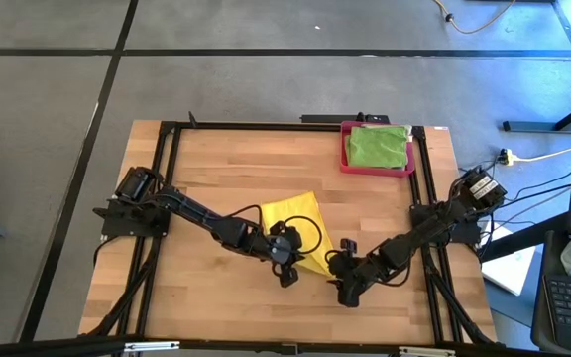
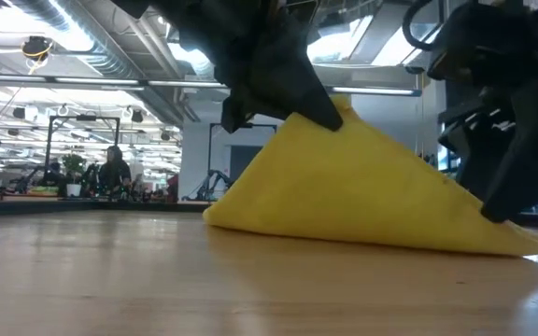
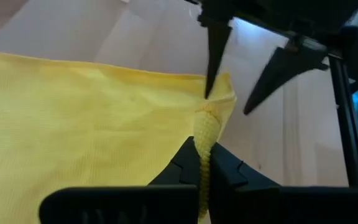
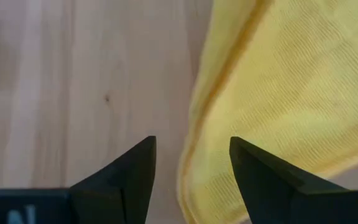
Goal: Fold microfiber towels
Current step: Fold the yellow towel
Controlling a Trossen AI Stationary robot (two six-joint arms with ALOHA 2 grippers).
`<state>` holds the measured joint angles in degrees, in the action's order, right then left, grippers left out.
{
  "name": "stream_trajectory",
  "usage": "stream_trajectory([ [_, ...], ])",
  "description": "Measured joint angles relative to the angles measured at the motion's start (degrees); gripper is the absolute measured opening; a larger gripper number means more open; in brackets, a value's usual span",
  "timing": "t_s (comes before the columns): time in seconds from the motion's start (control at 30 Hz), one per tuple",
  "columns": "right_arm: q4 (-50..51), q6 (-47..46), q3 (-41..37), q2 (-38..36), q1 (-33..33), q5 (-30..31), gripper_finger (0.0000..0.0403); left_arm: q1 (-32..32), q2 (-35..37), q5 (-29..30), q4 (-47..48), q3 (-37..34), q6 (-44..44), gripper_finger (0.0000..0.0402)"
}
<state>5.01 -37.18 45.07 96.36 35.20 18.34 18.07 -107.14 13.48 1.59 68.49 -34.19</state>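
Near the table's front middle: yellow towel (image 1: pixel 292 214) lies partly folded on the wood, one corner lifted off the surface.

Left gripper (image 1: pixel 285 270) sits at the towel's front edge. Fingers clamped tight on a bunched corner of the yellow cloth; the wrist view shows the pinched fold (image 3: pixel 205 134) rising straight out from between the two dark fingers. From table level the towel (image 2: pixel 362 187) forms a tent, its peak under the left gripper (image 2: pixel 330 117) and its skirts resting on the table.

Right gripper (image 1: pixel 347 292) is just beside the towel's right front corner, low to the table. Fingers spread, nothing between them. In its wrist view the towel's hemmed edge (image 4: pixel 197 134) runs just beyond the gap between the two fingertips, bare wood to one side.

Far right corner: pink-red tray (image 1: pixel 345 149) holding a folded green towel (image 1: pixel 379 146), well apart from both grippers.
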Motion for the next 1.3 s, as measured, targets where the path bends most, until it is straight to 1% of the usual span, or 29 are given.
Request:
stream_trajectory([
  [0.07,-1.47,-0.36,-0.34,0.0,0.0,-0.29,0.0206,-0.18,0.1,0.2,-0.09,0.0,-0.25,0.0],
  [0.23,0.94,-1.59,-0.43,0.0,-0.02,0.01,0.0204,-0.45,1.0,0.4,-0.14,-0.04,-0.29,0.0],
  [0.3,2.89,-1.56,-0.43,0.0,-0.02,-0.02,0.0191,-0.56,1.79,0.96,0.28,-0.04,-0.26,0.0],
  [0.37,4.31,-1.51,-0.43,0.0,-0.02,-0.39,0.0162,-0.57,2.56,2.1,0.63,-0.04,-0.25,0.0],
  [0.4,4.82,-1.36,-0.43,0.0,-0.02,-0.53,0.0139,-0.6,2.87,2.66,0.77,-0.04,-0.21,0.0],
  [0.5,5.56,-0.27,-0.38,-0.16,-0.04,-2.27,0.0045,-0.6,3.24,3.07,2.34,-0.04,-0.01,0.0],
  [0.53,5.98,0.32,-0.21,-0.33,-0.1,-2.71,0.0023,-0.6,3.24,2.51,3.14,-0.04,-0.03,0.0],
  [0.57,6.31,0.99,0.31,-0.37,-0.22,-2.77,0.0016,-0.53,3.24,2.01,3.91,-0.04,-0.09,0.0],
  [0.67,8.36,3.39,2.71,-0.37,-0.91,-2.65,0.0013,0.07,3.24,1.53,5.9,-0.04,-0.19,0.0],
  [0.77,10.18,8.8,5.25,-0.37,-1.82,-2.49,0.0006,0.81,3.38,1.56,8.3,-0.04,-0.18,0.0],
  [0.87,12.11,14.03,7.69,-0.39,-3.32,-3.15,0.0009,1.55,3.92,2.83,11.41,-0.01,-0.88,0.0],
  [1.0,16.76,18.06,10.9,-0.44,-6.32,-4.49,0.0006,2.68,5.99,6.96,18.52,-0.04,-3.55,0.0],
  [1.07,19.73,18.98,12.33,-0.48,-7.95,-4.88,0.0005,3.36,7.71,10.47,23.72,-0.02,-4.67,0.0],
  [1.17,20.32,22.42,13.47,-0.48,-10.5,-6.06,0.001,3.84,9.74,14.87,29.1,0.0,-5.17,0.0],
  [1.3,19.95,27.64,14.77,-0.48,-14.38,-9.12,0.0008,3.15,10.75,15.69,33.73,0.03,-4.37,0.0],
])
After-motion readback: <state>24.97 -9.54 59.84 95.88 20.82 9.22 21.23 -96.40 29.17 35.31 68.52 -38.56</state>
